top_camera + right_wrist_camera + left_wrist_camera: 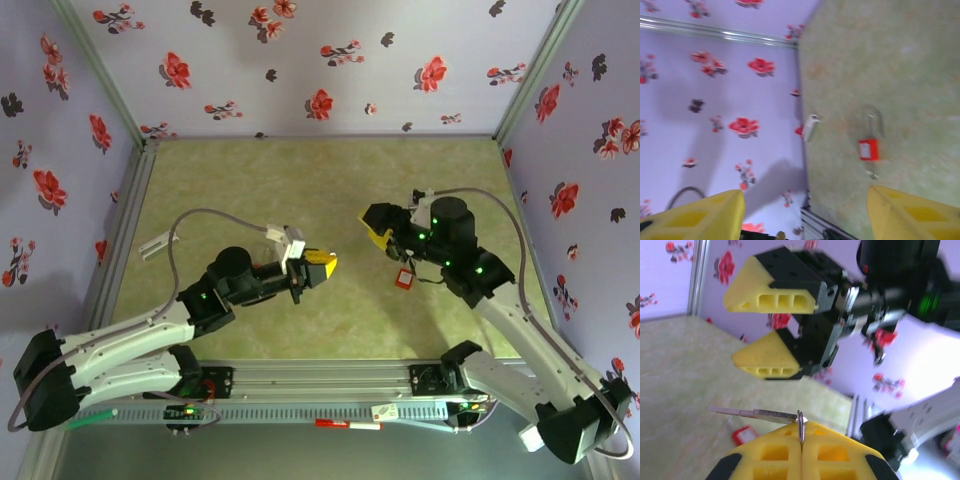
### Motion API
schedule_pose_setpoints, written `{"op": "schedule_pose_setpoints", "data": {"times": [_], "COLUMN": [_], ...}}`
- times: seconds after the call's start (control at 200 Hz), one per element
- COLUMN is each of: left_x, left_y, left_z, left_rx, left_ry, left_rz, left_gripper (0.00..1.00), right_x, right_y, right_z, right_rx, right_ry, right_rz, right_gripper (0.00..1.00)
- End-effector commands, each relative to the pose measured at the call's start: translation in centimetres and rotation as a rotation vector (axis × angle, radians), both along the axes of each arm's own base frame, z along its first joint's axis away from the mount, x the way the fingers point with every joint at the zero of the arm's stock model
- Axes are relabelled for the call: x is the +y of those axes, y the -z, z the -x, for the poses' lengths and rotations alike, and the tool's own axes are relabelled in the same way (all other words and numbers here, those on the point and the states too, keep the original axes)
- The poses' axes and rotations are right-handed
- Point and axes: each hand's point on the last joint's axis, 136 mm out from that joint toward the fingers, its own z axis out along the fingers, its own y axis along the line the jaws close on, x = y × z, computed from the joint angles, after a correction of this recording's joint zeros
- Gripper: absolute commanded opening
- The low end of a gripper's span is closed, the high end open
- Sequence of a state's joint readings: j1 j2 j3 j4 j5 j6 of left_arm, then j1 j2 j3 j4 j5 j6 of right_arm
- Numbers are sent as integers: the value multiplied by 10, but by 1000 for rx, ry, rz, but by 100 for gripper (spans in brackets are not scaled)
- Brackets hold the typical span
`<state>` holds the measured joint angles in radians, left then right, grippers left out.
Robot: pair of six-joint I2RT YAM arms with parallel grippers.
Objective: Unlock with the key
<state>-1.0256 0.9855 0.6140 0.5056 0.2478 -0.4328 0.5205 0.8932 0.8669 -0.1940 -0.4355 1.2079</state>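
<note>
The left gripper [801,429] is shut on the key [755,413], pinching 1 end, above the table [250,180] and opposite the right gripper [732,330], whose jaws stand wide apart and empty. The padlock [868,149] lies flat on the table near the right arm. Best next, I judge: the right gripper closes on the key's free end, taking it from the left gripper. The key's long axis runs crosswise to the left fingers, nearly level, free end pointing left in the left wrist view, so that wrist likely needs turning
</note>
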Motion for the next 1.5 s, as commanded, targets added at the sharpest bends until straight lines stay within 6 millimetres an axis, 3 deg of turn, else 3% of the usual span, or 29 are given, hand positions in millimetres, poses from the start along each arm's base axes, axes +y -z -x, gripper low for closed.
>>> {"op": "schedule_pose_setpoints", "data": {"times": [0.0, 0.225, 0.485, 0.73, 0.93, 1.115, 1.495], "left_x": [8, -6, -18, -21, -22, -20, -18], "left_y": [-68, -99, -99, -98, -93, -90, -76], "left_z": [3, 4, 5, 6, 6, 7, 5], "left_rx": [11, 17, 18, 28, 32, 37, 56], "left_ry": [33, 93, 125, 144, 148, 149, 137], "left_rz": [310, 418, 424, 438, 430, 427, 405], "left_gripper": [0, 0, 0, 0, 0, 0, 0], "right_x": [7, 18, 33, 36, 35, 36, 36], "right_y": [-36, -62, -75, -89, -98, -95, -101], "right_z": [-5, -4, -1, 2, 4, 3, 5], "right_rx": [-86, -104, -66, -67, -68, -57, -61], "right_ry": [4, 36, 33, 24, 20, 20, 12], "right_rz": [-171, -315, -449, -504, -548, -528, -542], "right_gripper": [66, 66, 66, 63, 46, 26, 9]}}
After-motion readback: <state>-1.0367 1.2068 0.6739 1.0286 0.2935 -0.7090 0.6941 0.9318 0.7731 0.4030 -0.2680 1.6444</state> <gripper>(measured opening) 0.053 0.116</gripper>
